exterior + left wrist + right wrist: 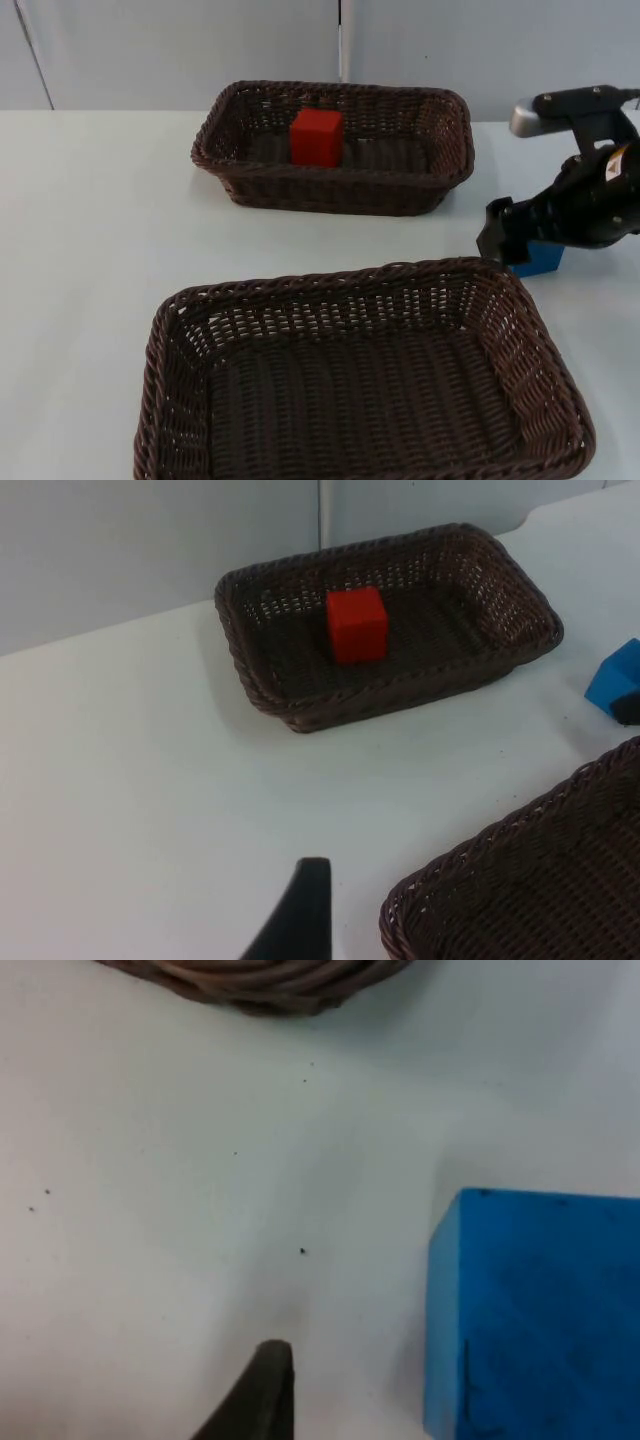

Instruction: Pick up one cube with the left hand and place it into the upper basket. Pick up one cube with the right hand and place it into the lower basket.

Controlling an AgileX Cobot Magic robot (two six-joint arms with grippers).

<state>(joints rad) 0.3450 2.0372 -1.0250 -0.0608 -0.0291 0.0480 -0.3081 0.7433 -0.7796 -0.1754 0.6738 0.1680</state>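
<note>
A red cube (pixel 316 137) (pixel 357 624) lies inside the upper basket (pixel 440 170) (pixel 260 680), toward its left half. A blue cube (pixel 539 259) (pixel 611 676) (pixel 530 1310) stands on the table by the far right corner of the lower basket (pixel 165 400) (pixel 480 870). My right gripper (pixel 503 243) is low over the blue cube's left side and open. One of its fingertips (pixel 262 1385) stands on the table side, a gap away from the cube's left face. My left gripper (pixel 305 920) waits raised over the table left of the baskets.
The lower basket holds nothing. The upper basket's rim (pixel 260 980) lies just beyond the right gripper. A grey partition wall (pixel 150 50) closes the table behind the upper basket. Bare white table (pixel 90 220) stretches left of both baskets.
</note>
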